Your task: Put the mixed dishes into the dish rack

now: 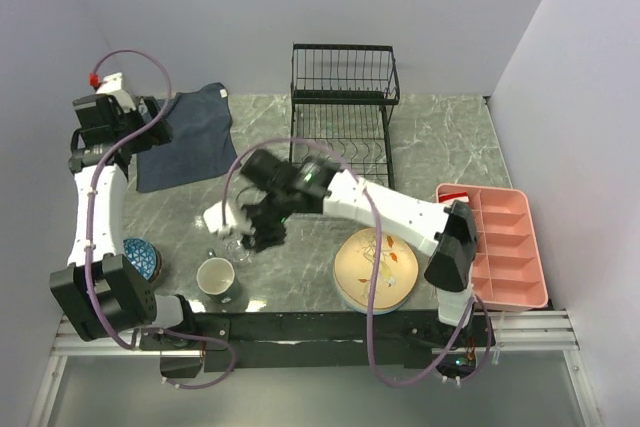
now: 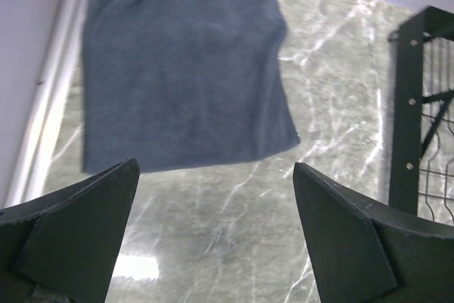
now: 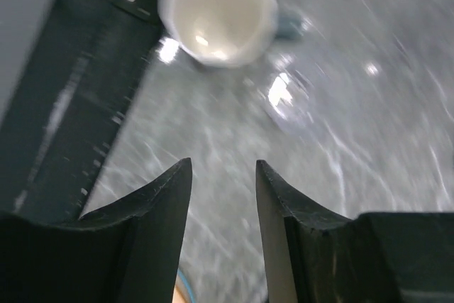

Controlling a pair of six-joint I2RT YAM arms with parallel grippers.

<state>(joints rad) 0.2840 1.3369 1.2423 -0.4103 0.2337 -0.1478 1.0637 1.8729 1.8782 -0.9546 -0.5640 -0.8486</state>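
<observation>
The black wire dish rack (image 1: 340, 97) stands at the back centre; its edge shows in the left wrist view (image 2: 425, 118). The peach plate (image 1: 375, 269) lies at the front right. The white mug (image 1: 216, 277) stands upright at the front left and shows in the right wrist view (image 3: 218, 10). The small clear glass (image 1: 233, 245) stands just beyond it, faint in the right wrist view (image 3: 294, 97). A blue patterned bowl (image 1: 142, 257) sits at the left edge. My right gripper (image 1: 262, 234) (image 3: 223, 164) hovers by the glass and mug, open a little, empty. My left gripper (image 1: 158, 129) (image 2: 216, 168) is open wide over the table.
The dark blue cloth (image 1: 185, 137) (image 2: 177, 62) lies at the back left under my left gripper. The pink compartmented tray (image 1: 500, 242) sits at the right edge. A sliver of something orange with a blue rim (image 3: 181, 290) shows low between my right fingers.
</observation>
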